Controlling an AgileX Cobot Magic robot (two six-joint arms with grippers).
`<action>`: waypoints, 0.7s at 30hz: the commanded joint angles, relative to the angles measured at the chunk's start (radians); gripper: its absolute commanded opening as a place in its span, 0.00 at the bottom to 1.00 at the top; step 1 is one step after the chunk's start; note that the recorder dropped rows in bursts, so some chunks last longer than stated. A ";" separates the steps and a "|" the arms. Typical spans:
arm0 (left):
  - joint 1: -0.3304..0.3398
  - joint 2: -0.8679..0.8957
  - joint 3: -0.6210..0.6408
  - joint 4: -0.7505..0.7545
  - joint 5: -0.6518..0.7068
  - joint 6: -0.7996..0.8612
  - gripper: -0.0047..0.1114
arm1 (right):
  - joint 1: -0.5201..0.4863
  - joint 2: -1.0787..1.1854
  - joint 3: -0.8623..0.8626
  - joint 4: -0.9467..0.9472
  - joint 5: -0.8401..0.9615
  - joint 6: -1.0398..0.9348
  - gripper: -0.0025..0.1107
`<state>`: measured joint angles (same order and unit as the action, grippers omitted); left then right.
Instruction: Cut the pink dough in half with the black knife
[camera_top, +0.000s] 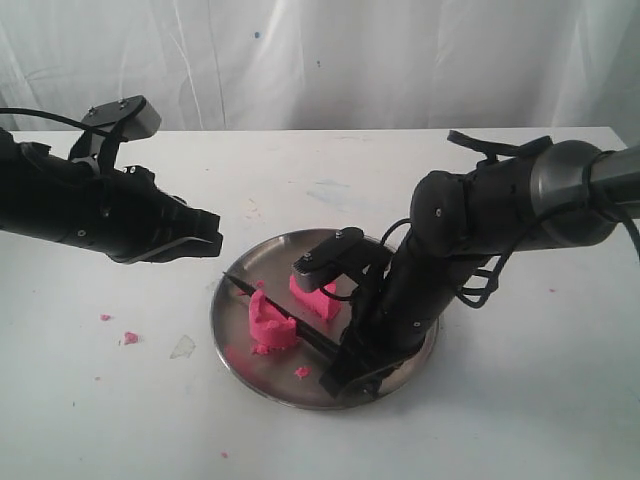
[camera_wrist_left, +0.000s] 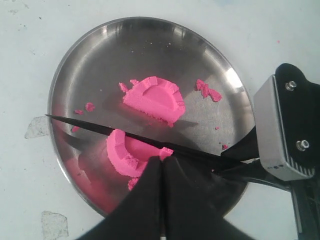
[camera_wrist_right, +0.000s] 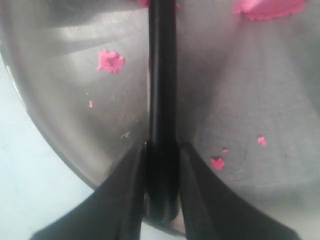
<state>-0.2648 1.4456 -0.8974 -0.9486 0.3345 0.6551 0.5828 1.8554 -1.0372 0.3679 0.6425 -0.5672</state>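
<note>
Nearest the exterior camera, the right black gripper (camera_top: 352, 372) stands at the near rim of the round stainless-steel plate (camera_top: 240, 345), its two fingers clamped on the handle of the long, slim all-black knife (camera_top: 280, 312); the right wrist view shows the handle pinched between them. The blade runs across the plate between the two pieces of bright pink soft dough (camera_wrist_left: 155, 99), its tip near the far-left rim.

Progress: the cut appears complete. The dough lies as two chunky half-rounds, apart, one on each side of the blade; the nearer half (camera_wrist_left: 129, 155) touches the blade. What seems left is to lift the knife away and put it down.

The left black gripper (camera_top: 205, 238) hovers above the white surface (camera_top: 520, 420) beside the plate, fingers together, holding nothing.

Count: two dough halves, one knife, one plate, two grippers, several small pink crumbs (camera_wrist_left: 209, 91) on the plate and surface.
</note>
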 joint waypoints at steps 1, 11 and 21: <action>-0.001 -0.003 0.005 -0.017 0.016 -0.002 0.04 | 0.004 0.001 -0.002 -0.006 0.000 -0.012 0.02; -0.001 -0.003 0.005 -0.017 0.016 -0.002 0.04 | 0.004 -0.012 -0.002 -0.235 -0.048 0.277 0.02; -0.001 -0.003 0.005 -0.017 0.016 -0.002 0.04 | 0.004 -0.034 -0.002 -0.409 -0.048 0.467 0.02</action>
<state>-0.2648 1.4456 -0.8974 -0.9486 0.3345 0.6551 0.5864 1.8332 -1.0372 -0.0201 0.5942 -0.1210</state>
